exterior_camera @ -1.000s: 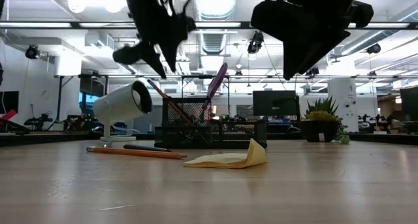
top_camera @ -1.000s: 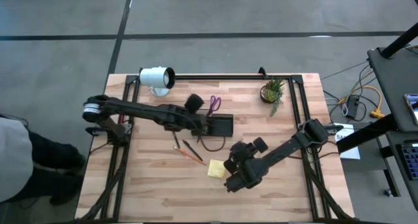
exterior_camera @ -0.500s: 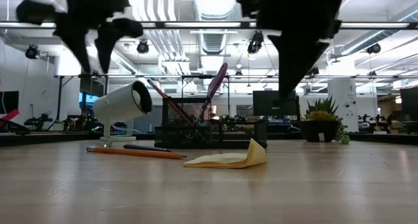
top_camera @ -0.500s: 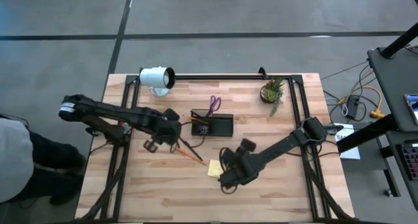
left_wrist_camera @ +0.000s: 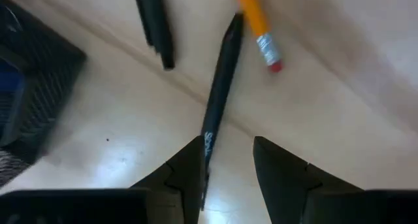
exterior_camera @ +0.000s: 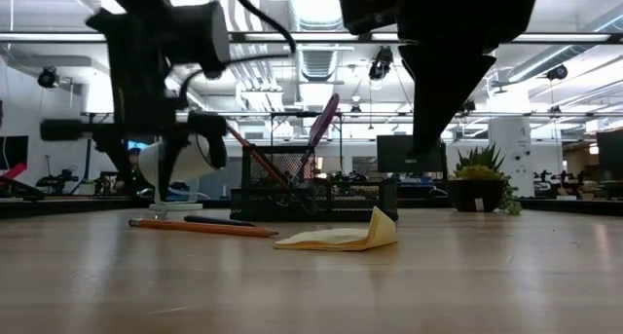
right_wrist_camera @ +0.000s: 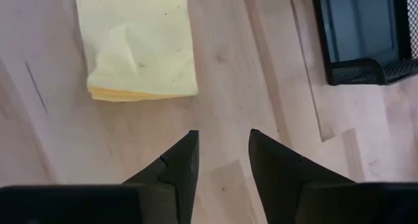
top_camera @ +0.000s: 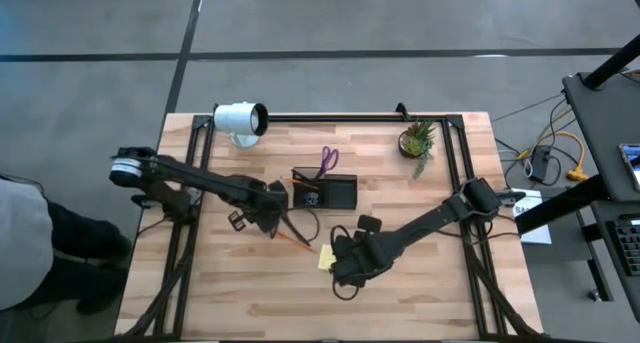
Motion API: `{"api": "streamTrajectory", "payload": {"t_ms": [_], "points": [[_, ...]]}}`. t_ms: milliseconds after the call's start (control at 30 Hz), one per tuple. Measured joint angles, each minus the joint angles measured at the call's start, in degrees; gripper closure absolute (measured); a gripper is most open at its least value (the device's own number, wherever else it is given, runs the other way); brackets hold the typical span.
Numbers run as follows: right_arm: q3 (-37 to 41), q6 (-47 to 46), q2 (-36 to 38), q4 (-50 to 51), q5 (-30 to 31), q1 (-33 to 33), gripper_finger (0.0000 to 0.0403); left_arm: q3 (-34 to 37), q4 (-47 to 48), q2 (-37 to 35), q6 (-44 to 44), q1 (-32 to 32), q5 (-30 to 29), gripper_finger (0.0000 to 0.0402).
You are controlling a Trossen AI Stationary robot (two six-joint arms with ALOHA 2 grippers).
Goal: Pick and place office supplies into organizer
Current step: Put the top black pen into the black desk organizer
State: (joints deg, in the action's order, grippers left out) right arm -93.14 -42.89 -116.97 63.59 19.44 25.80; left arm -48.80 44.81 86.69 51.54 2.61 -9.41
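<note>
The left claw (left_wrist_camera: 225, 160) hangs parted and empty over a dark pen (left_wrist_camera: 219, 106); the right claw (right_wrist_camera: 222, 155), parted and empty, hangs just short of the sticky-note pad (right_wrist_camera: 137, 46) on the worktop (right_wrist_camera: 261, 87).

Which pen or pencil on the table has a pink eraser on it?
The orange pencil: it ends in a metal band and pink eraser. The two black pens beside it have none.
</note>
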Motion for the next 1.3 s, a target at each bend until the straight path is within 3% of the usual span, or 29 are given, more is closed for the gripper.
{"api": "streamTrajectory", "payload": {"t_ms": [333,600,967,1300], "points": [[0.04,0.07,0.00,-1.07,0.00,0.04,0.0302,-0.54,-1.91,4.01,4.83,-7.89,0.41,0.0290],[0.04,1.50,0.00,-1.64,0.02,-0.91,0.0315,-0.46,-2.96,4.37,7.84,-10.92,0.96,0.0350],[0.04,3.06,0.00,-2.29,0.11,-1.97,0.0330,-0.61,-3.65,5.78,7.18,-11.59,1.15,0.0369],[0.04,3.08,0.00,-2.47,1.57,-1.98,0.0331,-0.76,1.73,3.88,0.47,-10.06,-0.10,0.0401]]}}
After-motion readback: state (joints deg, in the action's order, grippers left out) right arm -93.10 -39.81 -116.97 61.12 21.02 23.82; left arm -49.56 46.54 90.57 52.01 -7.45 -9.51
